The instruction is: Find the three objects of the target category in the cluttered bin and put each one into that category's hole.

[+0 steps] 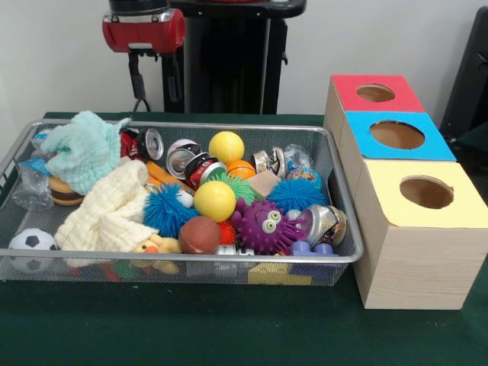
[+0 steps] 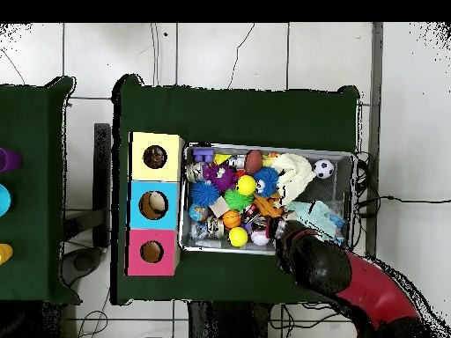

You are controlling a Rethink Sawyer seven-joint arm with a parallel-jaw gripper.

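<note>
A wire-mesh bin (image 1: 183,260) (image 2: 273,148) is crammed with toys. Among them are two yellow balls (image 1: 226,146) (image 1: 214,200), a small basketball (image 1: 241,168), a brown football (image 1: 200,235) and a soccer ball (image 1: 30,248). There are also blue spiky balls (image 1: 169,210), a purple spiky ball with eyes (image 1: 264,225), drink cans (image 1: 151,142) (image 1: 202,168), and mint (image 1: 84,149) and cream (image 1: 114,206) cloths. My gripper (image 1: 155,88) (image 2: 286,236) hangs above the bin's rim on the robot's side, over the cans, holding nothing I can see.
Three wooden boxes stand in a row beside the bin, each with a round hole in its top: red (image 1: 375,93) (image 2: 151,253), blue (image 1: 396,135) (image 2: 154,205) and yellow (image 1: 425,192) (image 2: 156,157). A toy burger (image 1: 65,191) and a plastic bag (image 1: 30,187) lie under the cloths.
</note>
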